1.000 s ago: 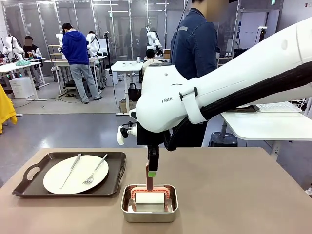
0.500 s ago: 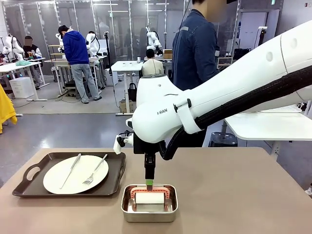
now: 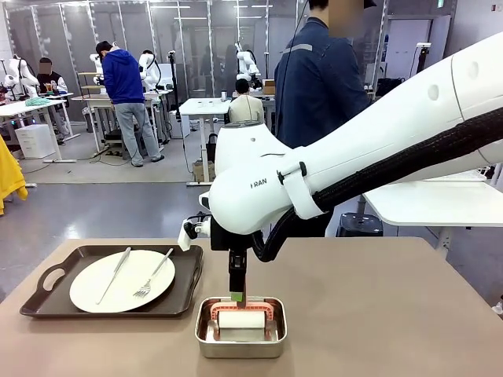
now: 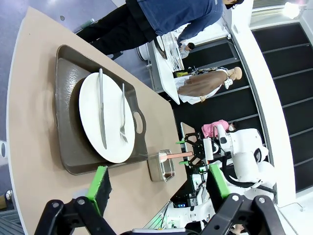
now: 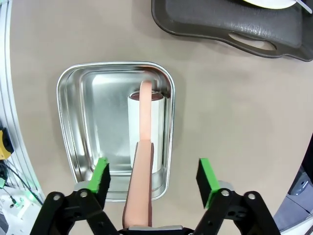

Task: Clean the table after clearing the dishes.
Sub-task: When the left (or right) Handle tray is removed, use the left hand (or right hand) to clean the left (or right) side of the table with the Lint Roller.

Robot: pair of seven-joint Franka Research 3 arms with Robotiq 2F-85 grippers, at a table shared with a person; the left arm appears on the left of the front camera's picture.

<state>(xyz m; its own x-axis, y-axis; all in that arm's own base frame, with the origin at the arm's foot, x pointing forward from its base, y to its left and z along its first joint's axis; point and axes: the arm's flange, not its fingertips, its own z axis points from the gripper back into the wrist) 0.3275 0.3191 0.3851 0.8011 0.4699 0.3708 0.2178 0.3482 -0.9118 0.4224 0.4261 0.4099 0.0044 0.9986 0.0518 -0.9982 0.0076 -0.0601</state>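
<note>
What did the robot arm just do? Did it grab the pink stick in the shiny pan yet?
The right gripper came down over the steel pan, so the pink handle of the white roller now stands between its open fingers. It has not closed on the handle yet. The roller, the pan, and the tray with its plate, fork and knife stayed put.

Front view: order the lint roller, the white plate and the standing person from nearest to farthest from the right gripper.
1. Lint roller: in the steel pan directly beneath the right gripper, its pink handle rising between the open jaws.
2. White plate: on the dark tray, to the robot's left.
3. Standing person: beyond the table's far edge.
</note>
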